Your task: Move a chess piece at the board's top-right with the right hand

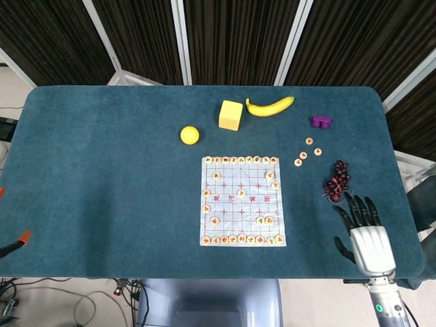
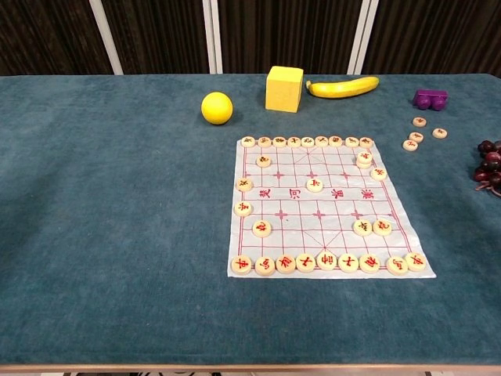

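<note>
The paper chess board (image 1: 242, 225) (image 2: 297, 211) lies at the table's middle right, with round wooden pieces on it. At its top-right corner one piece (image 2: 364, 159) (image 1: 270, 175) appears to sit on top of another. A single piece (image 2: 379, 173) (image 1: 275, 184) lies just below it, and the end piece of the top row (image 2: 365, 142) just above. My right hand (image 1: 364, 228) is far from the board, near the table's front right edge, fingers spread and holding nothing. It is absent from the chest view. My left hand shows only at the head view's left edge.
Four loose pieces (image 1: 308, 151) (image 2: 423, 133) lie right of the board. Dark grapes (image 1: 336, 182) (image 2: 488, 163) sit just beyond my right hand. At the back stand a purple block (image 1: 321, 121), a banana (image 1: 270, 106), a yellow cube (image 1: 231, 114) and a yellow ball (image 1: 189, 134).
</note>
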Controlling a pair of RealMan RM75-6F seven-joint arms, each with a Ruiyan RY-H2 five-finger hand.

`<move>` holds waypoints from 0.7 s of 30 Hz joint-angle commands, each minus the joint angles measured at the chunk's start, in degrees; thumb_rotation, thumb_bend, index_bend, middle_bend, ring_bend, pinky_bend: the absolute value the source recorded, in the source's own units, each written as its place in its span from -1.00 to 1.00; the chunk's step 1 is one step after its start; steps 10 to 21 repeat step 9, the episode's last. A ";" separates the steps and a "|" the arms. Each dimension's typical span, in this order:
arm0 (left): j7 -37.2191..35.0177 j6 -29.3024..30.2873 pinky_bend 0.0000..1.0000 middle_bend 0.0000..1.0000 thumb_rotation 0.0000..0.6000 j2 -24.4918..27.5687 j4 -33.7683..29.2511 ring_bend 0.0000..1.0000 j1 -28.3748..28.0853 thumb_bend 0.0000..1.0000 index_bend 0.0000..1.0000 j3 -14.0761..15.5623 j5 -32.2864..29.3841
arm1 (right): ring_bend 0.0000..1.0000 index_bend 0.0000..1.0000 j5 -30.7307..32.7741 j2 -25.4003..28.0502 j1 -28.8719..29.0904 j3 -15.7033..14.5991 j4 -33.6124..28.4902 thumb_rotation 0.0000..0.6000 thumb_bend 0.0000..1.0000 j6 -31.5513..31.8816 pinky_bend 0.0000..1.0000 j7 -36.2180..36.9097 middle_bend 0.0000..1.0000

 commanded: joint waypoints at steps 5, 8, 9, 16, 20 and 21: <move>1.06 -1.17 -0.88 -0.98 1.00 0.75 -0.83 -1.00 -0.07 -0.95 -0.73 -0.44 -2.12 | -1.00 -0.69 0.85 0.92 -2.84 2.29 0.66 1.00 -0.27 0.33 -0.93 0.51 -0.99; 1.36 -1.75 -0.88 -0.98 1.00 0.90 -1.12 -1.00 -0.22 -0.94 -0.74 -0.68 -3.13 | -1.00 -0.72 1.36 1.51 -3.47 3.52 -0.30 1.00 -0.26 0.30 -0.93 -0.09 -0.99; 1.40 -2.01 -0.88 -0.98 1.00 0.93 -1.17 -1.00 -0.31 -0.94 -0.74 -0.74 -3.41 | -1.00 -0.72 1.30 1.62 -3.67 3.78 -0.52 1.00 -0.26 0.29 -0.93 -0.11 -0.99; 1.40 -2.01 -0.88 -0.98 1.00 0.93 -1.17 -1.00 -0.31 -0.94 -0.74 -0.74 -3.41 | -1.00 -0.72 1.30 1.62 -3.67 3.78 -0.52 1.00 -0.26 0.29 -0.93 -0.11 -0.99; 1.40 -2.01 -0.88 -0.98 1.00 0.93 -1.17 -1.00 -0.31 -0.94 -0.74 -0.74 -3.41 | -1.00 -0.72 1.30 1.62 -3.67 3.78 -0.52 1.00 -0.26 0.29 -0.93 -0.11 -0.99; 1.40 -2.01 -0.88 -0.98 1.00 0.93 -1.17 -1.00 -0.31 -0.94 -0.74 -0.74 -3.41 | -1.00 -0.72 1.30 1.62 -3.67 3.78 -0.52 1.00 -0.26 0.29 -0.93 -0.11 -0.99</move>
